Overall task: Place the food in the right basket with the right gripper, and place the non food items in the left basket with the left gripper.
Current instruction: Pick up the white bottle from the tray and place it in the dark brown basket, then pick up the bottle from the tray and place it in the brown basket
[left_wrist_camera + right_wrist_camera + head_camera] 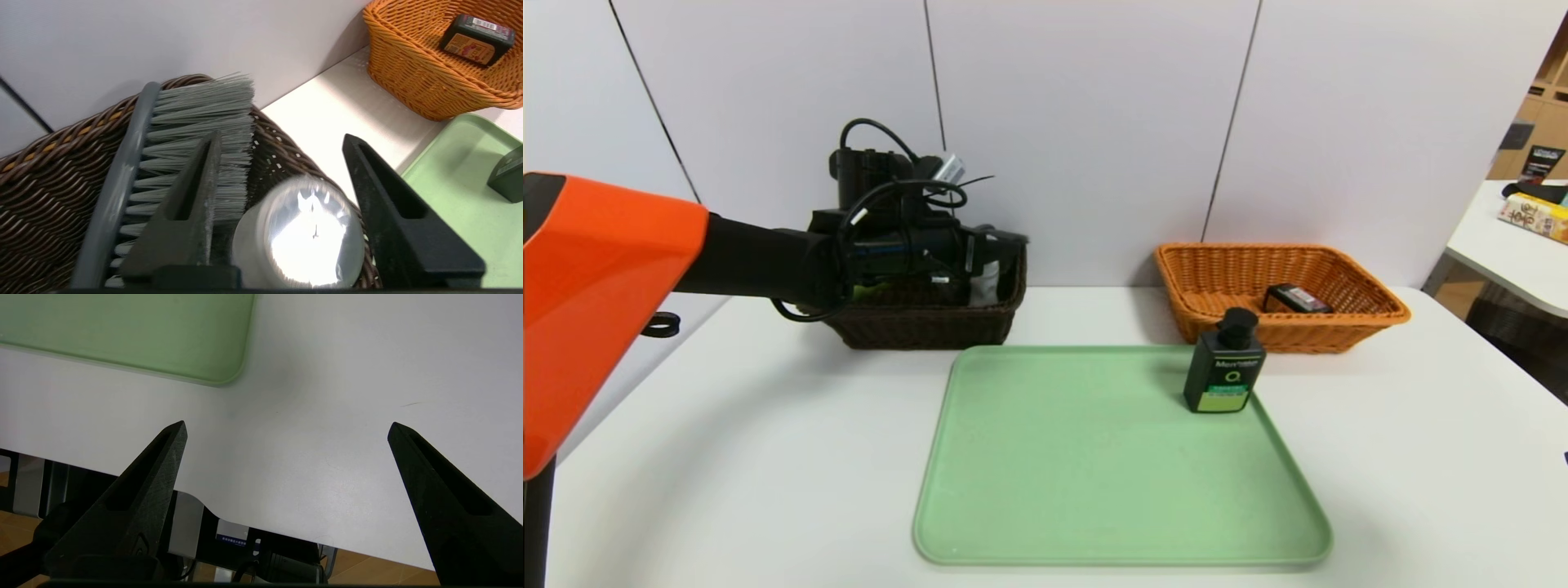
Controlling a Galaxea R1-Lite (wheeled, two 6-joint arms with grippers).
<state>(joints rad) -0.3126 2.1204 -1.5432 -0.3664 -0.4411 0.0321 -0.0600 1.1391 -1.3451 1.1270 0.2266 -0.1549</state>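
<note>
My left gripper hangs open over the left basket, a dark brown one. Its fingers stand either side of the white bottle with the clear cap, and a gap shows on the brush side. The brush leans on its side in that same basket, grey bristles towards the bottle. The food, a black packet, lies in the right basket, an orange one. The dark green pump bottle stands upright on the tray's far right corner. My right gripper is open and empty above the table's front edge, outside the head view.
A pale green tray lies mid-table in front of both baskets. A white panel wall runs close behind the baskets. A second table with boxes stands off to the right. The robot's base shows below the table edge.
</note>
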